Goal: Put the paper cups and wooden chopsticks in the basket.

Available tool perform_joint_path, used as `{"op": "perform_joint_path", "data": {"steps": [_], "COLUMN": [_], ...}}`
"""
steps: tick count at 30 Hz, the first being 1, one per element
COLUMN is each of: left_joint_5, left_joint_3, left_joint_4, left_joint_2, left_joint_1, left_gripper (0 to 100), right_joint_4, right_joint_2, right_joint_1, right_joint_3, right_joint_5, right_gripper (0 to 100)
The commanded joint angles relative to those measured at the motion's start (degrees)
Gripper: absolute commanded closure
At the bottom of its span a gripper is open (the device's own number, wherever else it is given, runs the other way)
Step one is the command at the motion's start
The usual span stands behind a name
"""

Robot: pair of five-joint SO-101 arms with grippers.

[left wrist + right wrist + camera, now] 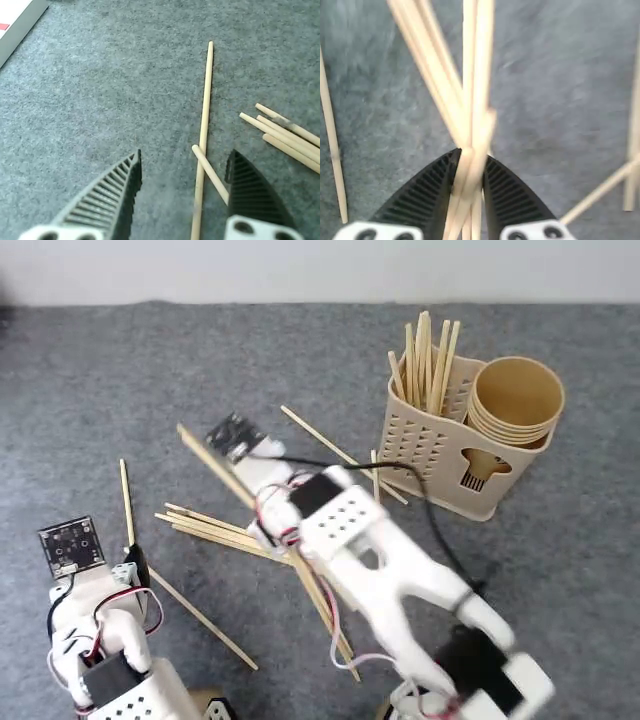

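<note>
My right gripper (470, 156) clenches a bundle of wooden chopsticks (472, 75), well apart from the basket (415, 440); next, I judge, lift and carry them over it. My left gripper (182, 165) gapes, released

The basket (420, 445) stands far right on the table (100, 390) — paper cups (517, 400) stacked in its right compartment, chopsticks (428, 365) upright in its left. Loose chopsticks (210, 528) lie fanned at centre, a bundle of chopsticks (470, 100) clamped in the right gripper (471, 155); at left, two crossing chopsticks lie by the left gripper (185, 155)

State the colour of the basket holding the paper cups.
The basket is beige, with rows of small holes; best seen in the high view.
</note>
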Motion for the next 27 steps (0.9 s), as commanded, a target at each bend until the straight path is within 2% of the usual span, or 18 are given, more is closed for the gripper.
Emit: {"op": "perform_joint_path", "data": {"steps": [1, 7, 12, 27], "left_joint_5": [0.4, 0.4, 0.4, 0.3], "left_joint_3": [-0.6, -0.5, 0.0, 0.1], "left_joint_4": [-0.6, -0.6, -0.8, -0.8], "left_joint_2": [-0.9, -0.9, -0.9, -0.9], "left_joint_1": [-0.3, -0.3, -0.3, -0.3], "left_gripper": [74, 74, 74, 74], "right_joint_4": [-0.1, -1.9, -7.3, -20.4], "right_joint_2": [-10.3, -20.5, -26.3, -32.4], "right_joint_1": [1.8, 3.0, 5.2, 13.2], "right_joint_3": [-1.5, -1.6, -1.6, -1.5], "right_joint_5": [3.0, 3.3, 3.0, 2.8], "right_gripper": [98.9, 98.9, 98.9, 98.9]}}
